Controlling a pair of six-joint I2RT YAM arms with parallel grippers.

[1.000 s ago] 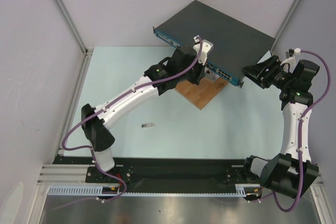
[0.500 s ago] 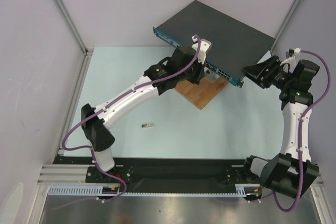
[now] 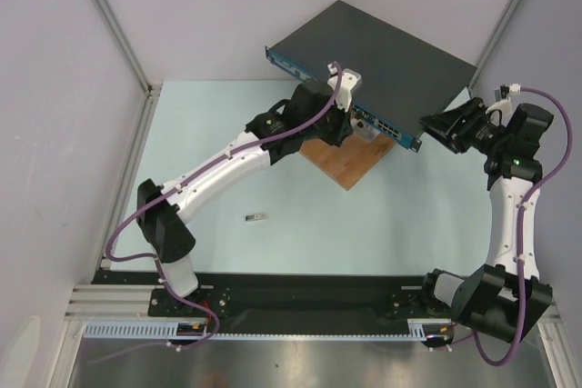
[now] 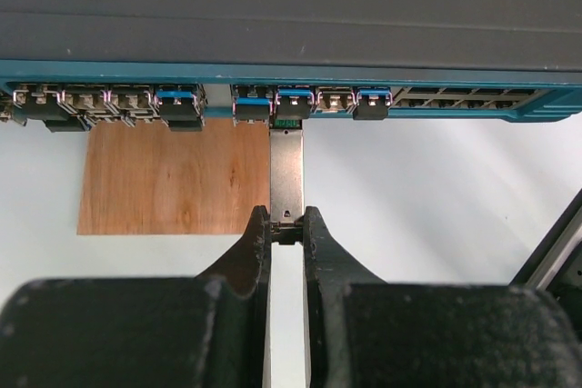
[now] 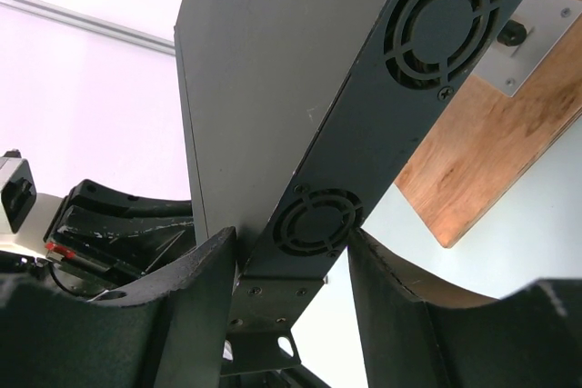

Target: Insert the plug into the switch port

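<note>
The switch (image 3: pixel 373 47) is a flat dark grey box with a blue port-lined front face (image 4: pixel 273 74). It rests raised at the back, over a wooden board. My left gripper (image 4: pixel 286 224) is shut on the rear end of a slim silver plug (image 4: pixel 286 174). The plug points straight at the front face, and its green-tipped front end sits at the mouth of a blue-edged port (image 4: pixel 289 102). In the top view the left gripper (image 3: pixel 350 117) is right at the front face. My right gripper (image 5: pixel 291 252) is closing on the switch's right end by a fan grille (image 5: pixel 314 223), one finger at each flat face.
The brown wooden board (image 3: pixel 350 161) lies under the switch's front edge and also shows in the left wrist view (image 4: pixel 173 174). A second small silver plug (image 3: pixel 258 217) lies loose on the pale table. Grey walls with metal rails close in the back and sides.
My left wrist has shifted slightly left and along the switch's front face, carrying the plug. The right arm and the switch have not moved.
</note>
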